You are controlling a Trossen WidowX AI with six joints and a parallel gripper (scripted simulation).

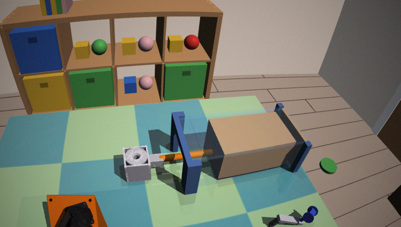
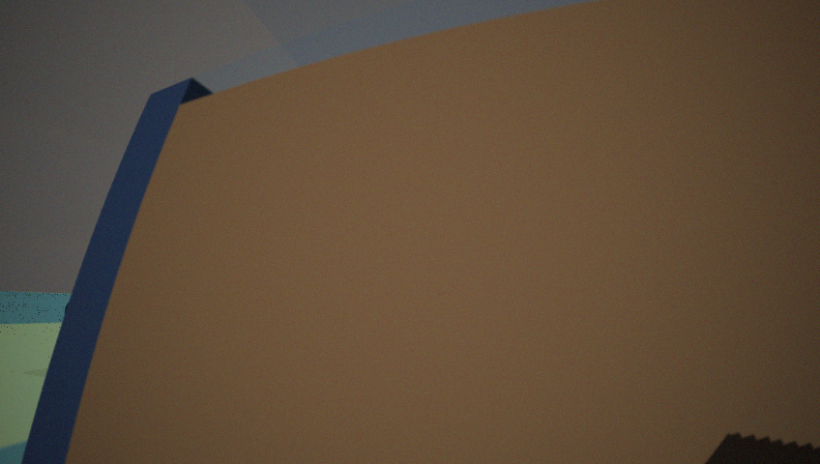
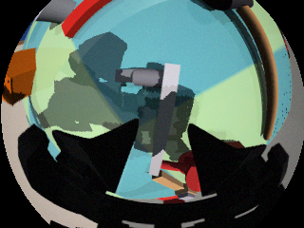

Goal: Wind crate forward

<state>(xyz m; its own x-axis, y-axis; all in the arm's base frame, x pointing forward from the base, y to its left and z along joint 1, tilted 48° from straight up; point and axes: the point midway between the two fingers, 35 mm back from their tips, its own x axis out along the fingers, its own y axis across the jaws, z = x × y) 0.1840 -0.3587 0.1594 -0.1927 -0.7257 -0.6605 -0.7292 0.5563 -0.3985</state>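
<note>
Crate (image 1: pixel 250 135) flat in the cubby, strapped to the winch (image 1: pixel 137 172) but well short of the frame (image 1: pixel 191 165); the winding looks all left to do, the winch hole bare. Gripper (image 3: pixel 163 124) roughly two-thirds open, holding nothing, fingertips either side of a pale bar (image 3: pixel 170 78), probably the handle; contact can't be told.
</note>
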